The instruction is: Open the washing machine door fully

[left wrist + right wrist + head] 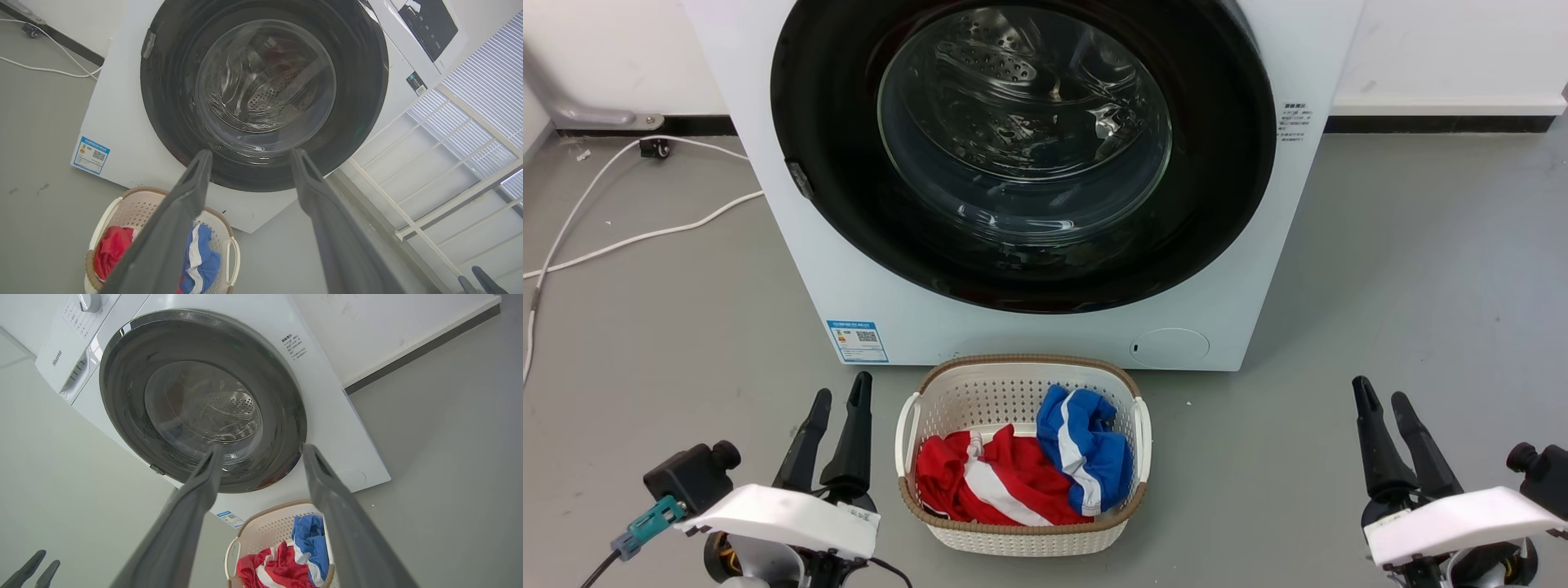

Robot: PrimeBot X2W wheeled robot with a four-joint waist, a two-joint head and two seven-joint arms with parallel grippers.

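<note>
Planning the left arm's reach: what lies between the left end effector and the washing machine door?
In the head view, bare grey floor, then the machine's white front with its blue label; the laundry basket stands off to the side.

Black door [833, 188], white washing machine [923, 327], red and blue clothes [996, 482].

I count 1 washing machine [1029, 335], 1 door [833, 163], 1 basket [1013, 392], 1 red garment [996, 482], 1 blue garment [1086, 449], my left hand [843, 385] and right hand [1379, 390].
</note>
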